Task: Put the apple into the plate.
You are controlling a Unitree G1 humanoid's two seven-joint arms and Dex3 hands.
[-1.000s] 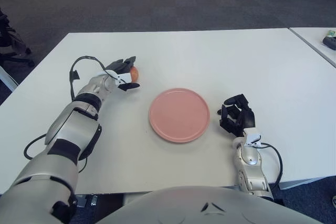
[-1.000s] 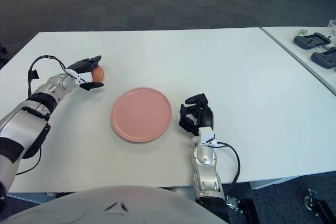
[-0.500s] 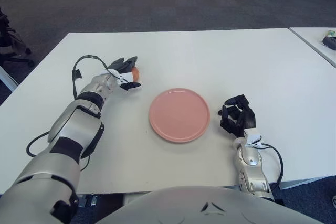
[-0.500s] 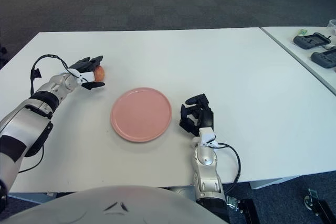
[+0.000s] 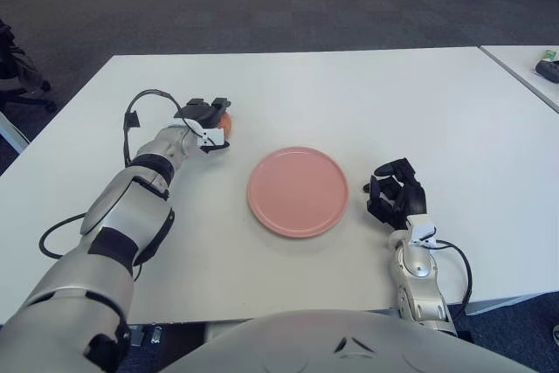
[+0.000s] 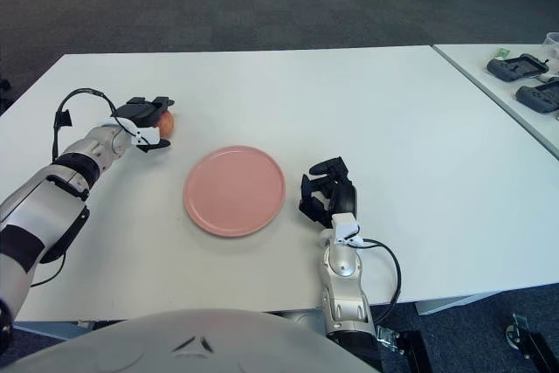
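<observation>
One apple [image 5: 224,121], rigid, smooth and likely slippery, sits half-enclosed by the left hand [image 5: 203,121]; full grasp unconfirmed. Grip across its widest part. Right hand [image 5: 395,198], curled, empty, shows right of the plate [image 5: 298,191].

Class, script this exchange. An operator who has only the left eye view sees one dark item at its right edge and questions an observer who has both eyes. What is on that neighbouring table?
Operator: One dark item sits at my right edge. Is it alone?
Observer: No. The right eye view shows a dark handheld device on the side table, with a second dark device nearer the robot.
Operator: Anything beyond them?
Observer: A clear container, cut off by the frame's edge.
Operator: Noted. My view has the left hand at the apple, left of the plate, and the right hand to the plate's right.
</observation>
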